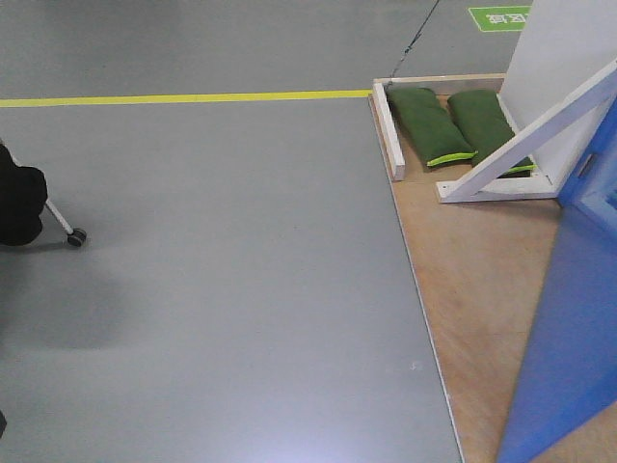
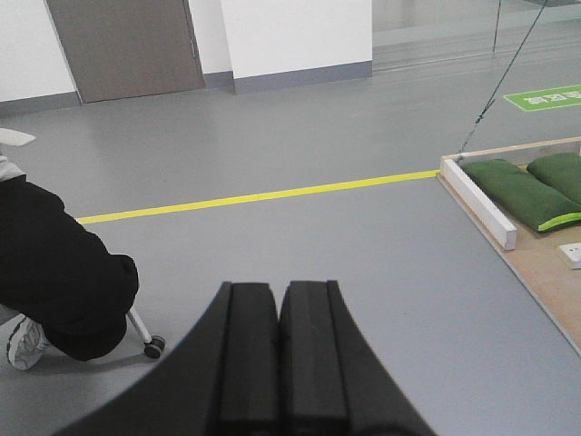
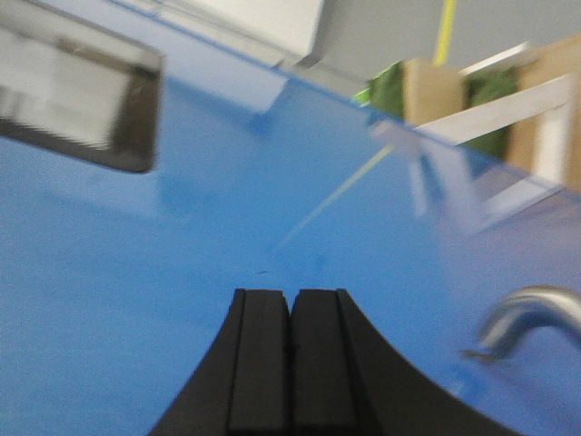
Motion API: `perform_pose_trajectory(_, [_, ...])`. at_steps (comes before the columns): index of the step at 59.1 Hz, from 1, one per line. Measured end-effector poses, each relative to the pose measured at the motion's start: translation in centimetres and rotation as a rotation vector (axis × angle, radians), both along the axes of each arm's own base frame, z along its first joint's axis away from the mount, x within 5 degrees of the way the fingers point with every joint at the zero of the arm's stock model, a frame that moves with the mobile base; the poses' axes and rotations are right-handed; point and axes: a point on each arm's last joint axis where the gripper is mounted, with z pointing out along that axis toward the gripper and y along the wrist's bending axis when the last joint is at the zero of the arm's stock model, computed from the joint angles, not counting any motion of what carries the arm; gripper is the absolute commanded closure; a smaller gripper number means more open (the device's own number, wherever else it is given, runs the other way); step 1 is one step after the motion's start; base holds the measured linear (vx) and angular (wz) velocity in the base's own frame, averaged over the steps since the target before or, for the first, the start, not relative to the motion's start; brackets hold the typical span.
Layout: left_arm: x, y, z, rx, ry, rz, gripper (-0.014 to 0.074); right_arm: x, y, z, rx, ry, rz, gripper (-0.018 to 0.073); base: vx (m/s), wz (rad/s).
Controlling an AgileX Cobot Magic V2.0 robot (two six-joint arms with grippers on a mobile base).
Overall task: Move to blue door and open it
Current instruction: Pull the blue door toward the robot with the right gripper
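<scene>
Close before our right gripper (image 3: 291, 359), jaws pressed together and empty, we see the blue door (image 3: 227, 245); our left gripper (image 2: 280, 354) is likewise closed, empty.

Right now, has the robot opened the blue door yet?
Partly: it stands ajar. Done: it is right at the blue door. In hand: the shut right gripper points at the panel, beside the silver handle, not holding it. To do: push the door further open. The left gripper is shut, empty.
</scene>
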Motion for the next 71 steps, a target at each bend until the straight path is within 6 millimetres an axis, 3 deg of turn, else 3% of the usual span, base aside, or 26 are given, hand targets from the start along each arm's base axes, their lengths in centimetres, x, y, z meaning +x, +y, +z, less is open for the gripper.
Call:
perform_pose_trajectory(13, [0.0, 0.0, 0.0, 0.0, 0.0, 0.0, 0.0526, 2.9, 3.9, 1.2, 0.076, -0.13, 0.125, 0.0557, 0.0, 0.0])
perform_pose_trajectory(29, [0.0, 0.0, 0.0, 0.0, 0.0, 0.0, 0.0526, 6.0, 8.4, 1.4, -0.007, -0.118, 0.241, 0.0557, 0.0, 0.0])
perform_pose_trajectory(37, [0.0, 0.0, 0.0, 0.0, 0.0, 0.0, 0.0526, 7.7, 11.6, 1.4, 0.001, -0.14, 0.324, 0.0557, 0.0, 0.0])
perform_pose_trajectory(56, [0.0, 0.0, 0.0, 0.0, 0.0, 0.0, 0.0526, 9.4, 19.5, 1.7, -0.01, -0.137, 0.566, 0.0557, 0.0, 0.0])
perform_pose_trajectory(71, [0.0, 0.0, 0.0, 0.0, 0.0, 0.0, 0.0526, 11.5, 21.1, -0.4, -0.215, -0.013, 0.587, 0.0557, 0.0, 0.0])
